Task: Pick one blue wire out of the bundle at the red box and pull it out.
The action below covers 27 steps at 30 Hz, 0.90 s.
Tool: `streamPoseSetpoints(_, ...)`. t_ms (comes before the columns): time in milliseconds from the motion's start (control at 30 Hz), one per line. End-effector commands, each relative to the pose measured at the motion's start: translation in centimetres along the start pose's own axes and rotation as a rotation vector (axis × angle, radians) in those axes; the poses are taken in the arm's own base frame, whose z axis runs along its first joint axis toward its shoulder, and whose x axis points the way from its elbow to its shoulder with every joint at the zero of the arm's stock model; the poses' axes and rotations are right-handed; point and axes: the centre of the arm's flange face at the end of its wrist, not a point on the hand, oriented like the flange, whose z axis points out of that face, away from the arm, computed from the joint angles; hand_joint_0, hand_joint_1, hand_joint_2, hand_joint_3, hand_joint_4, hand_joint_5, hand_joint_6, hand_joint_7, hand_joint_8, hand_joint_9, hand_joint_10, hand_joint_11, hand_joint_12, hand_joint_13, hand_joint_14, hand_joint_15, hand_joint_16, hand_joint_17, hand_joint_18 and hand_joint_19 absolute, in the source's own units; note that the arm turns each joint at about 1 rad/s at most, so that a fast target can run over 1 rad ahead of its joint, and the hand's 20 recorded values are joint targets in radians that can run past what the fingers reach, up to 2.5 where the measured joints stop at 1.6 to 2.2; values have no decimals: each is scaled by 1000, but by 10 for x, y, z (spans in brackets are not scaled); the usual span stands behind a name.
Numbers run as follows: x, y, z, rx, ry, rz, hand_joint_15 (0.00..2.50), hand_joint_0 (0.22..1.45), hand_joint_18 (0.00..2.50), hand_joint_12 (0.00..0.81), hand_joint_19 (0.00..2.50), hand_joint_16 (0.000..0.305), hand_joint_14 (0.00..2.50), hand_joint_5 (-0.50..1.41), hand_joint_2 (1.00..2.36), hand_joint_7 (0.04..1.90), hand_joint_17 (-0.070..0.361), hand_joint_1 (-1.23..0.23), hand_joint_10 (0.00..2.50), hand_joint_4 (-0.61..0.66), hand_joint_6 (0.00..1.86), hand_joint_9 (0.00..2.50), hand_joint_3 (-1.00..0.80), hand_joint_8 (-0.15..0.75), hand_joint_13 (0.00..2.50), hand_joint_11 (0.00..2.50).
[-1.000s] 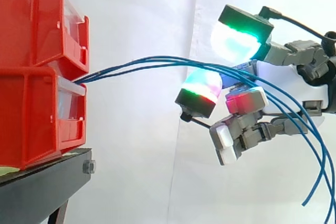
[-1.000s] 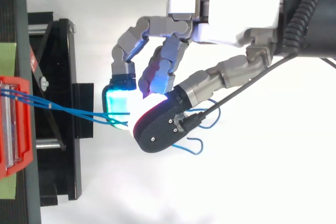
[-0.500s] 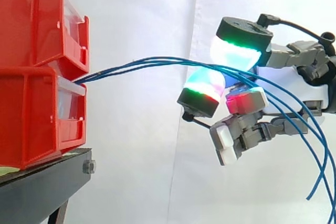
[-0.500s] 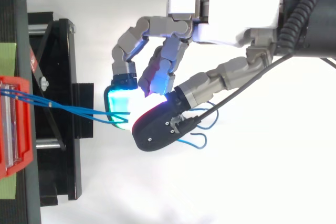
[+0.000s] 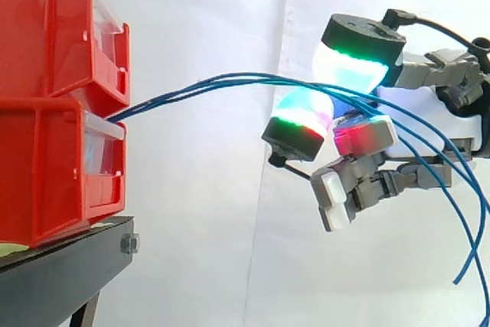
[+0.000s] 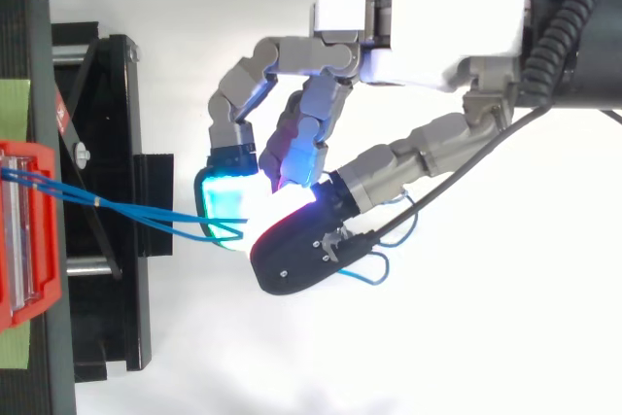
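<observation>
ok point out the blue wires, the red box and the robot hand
blue wires [image 5: 176,93], side view, span left of the hand
red box [image 5: 46,174], side view, side wall
robot hand [image 6: 432,31], top view, white palm housing

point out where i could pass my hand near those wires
Free: the gap under the blue wires between the red bins and the hand, and above them. Crowded: at the hand pinching the wires, and right of it where they droop.
</observation>
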Motion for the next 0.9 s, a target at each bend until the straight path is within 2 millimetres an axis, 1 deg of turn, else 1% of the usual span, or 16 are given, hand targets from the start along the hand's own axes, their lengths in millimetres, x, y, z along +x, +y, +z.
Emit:
streamPoseSetpoints(0,0,0,0,0,-1,0,582,618,624,370,558,61,25,-88,1019,924,137,-860,26,27,898,1221,-97,265,888,825)
streamPoseSetpoints(67,0,1,0,-1,-1,-2,446,609,512,381,439,65,18,-88,1014,887,145,-843,23,23,901,1129,-84,260,767,650)
streamPoseSetpoints(167,-1,5,-1,-6,-2,-6,317,598,405,394,324,66,15,-84,1009,867,150,-835,19,36,896,1072,-83,265,675,505)
streamPoseSetpoints(200,-1,8,-2,-10,-2,-9,300,598,378,393,313,66,13,-83,1009,868,149,-836,18,35,893,1056,-85,268,654,474)
streamPoseSetpoints(267,-3,19,-4,-25,-6,-23,235,595,277,396,251,66,10,-80,1008,877,149,-838,16,25,884,945,-83,271,556,365)
streamPoseSetpoints(333,-3,21,-5,-28,-9,-29,198,593,212,395,213,67,8,-78,1007,881,150,-840,11,13,880,847,-82,270,509,288)
streamPoseSetpoints(367,-4,25,-6,-34,-10,-35,186,590,177,398,199,67,8,-78,1007,894,150,-843,10,17,875,836,-79,271,488,268)
streamPoseSetpoints(400,-4,25,-6,-34,-10,-38,178,590,171,400,193,67,7,-78,1008,895,150,-844,9,17,875,815,-81,274,480,244)
streamPoseSetpoints(433,-4,25,-6,-32,-10,-40,180,589,148,400,190,68,7,-75,1005,873,152,-844,9,17,876,799,-76,274,471,239)
streamPoseSetpoints(567,-4,25,-6,-29,-11,-43,154,584,48,405,149,70,6,-71,1003,894,158,-848,6,14,867,711,-64,268,407,161)
streamPoseSetpoints(733,-4,25,-6,-31,-12,-51,166,584,43,411,160,71,7,-70,1003,903,159,-851,7,18,865,715,-69,272,412,184)
streamPoseSetpoints(867,-4,25,-6,-29,-12,-54,265,586,175,412,239,72,10,-71,1003,913,162,-848,13,27,866,791,-77,276,522,299)
